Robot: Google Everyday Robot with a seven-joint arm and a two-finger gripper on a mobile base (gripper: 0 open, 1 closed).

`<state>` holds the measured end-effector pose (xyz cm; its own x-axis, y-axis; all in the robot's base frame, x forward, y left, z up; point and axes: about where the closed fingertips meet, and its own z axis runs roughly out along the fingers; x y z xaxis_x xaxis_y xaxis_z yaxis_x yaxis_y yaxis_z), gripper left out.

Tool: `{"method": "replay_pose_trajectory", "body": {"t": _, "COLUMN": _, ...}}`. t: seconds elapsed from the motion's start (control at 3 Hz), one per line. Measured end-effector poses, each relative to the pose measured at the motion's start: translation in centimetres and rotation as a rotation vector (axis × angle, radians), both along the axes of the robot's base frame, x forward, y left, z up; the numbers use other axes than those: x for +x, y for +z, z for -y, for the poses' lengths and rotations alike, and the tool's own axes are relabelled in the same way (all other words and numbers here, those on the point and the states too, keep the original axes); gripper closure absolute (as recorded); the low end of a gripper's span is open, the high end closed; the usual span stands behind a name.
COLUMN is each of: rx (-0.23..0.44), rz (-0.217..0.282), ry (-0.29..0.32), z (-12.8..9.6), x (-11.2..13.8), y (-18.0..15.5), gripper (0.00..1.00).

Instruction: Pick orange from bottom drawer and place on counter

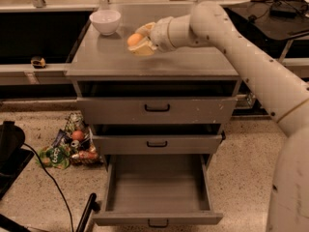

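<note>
Clenched around the orange [134, 39], with the gripper [140, 41] low over the far left part of the counter [183, 64], just right of a white bowl [105, 21]; touching the top or just above it, cannot tell; reached in by the arm from the right. Down at the near side, pulled wide open: the bottom drawer [157, 187]; left of it on the floor, a heap of coloured packets [67, 146].

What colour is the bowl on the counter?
White bowl, camera view; the gripper holds the orange over the counter.
</note>
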<state>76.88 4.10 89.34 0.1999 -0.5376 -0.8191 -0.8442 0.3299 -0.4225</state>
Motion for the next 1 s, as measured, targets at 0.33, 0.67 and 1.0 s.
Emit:
{"method": "replay_pose_trajectory", "body": {"t": 0.33, "rx": 0.017, "rz": -0.116, "ry": -0.001, "z": -1.6, "x": 1.3, "y": -1.5, "gripper": 1.00}}
{"method": "replay_pose_trajectory", "body": {"t": 0.67, "rx": 0.027, "rz": -0.186, "ry": -0.001, "z": -2.4, "x": 2.2, "y": -2.7, "gripper": 1.00}}
{"method": "replay_pose_trajectory", "body": {"t": 1.0, "rx": 0.029, "rz": -0.227, "ry": -0.020, "z": -2.5, "x": 3.0, "y": -3.7, "gripper": 0.82}}
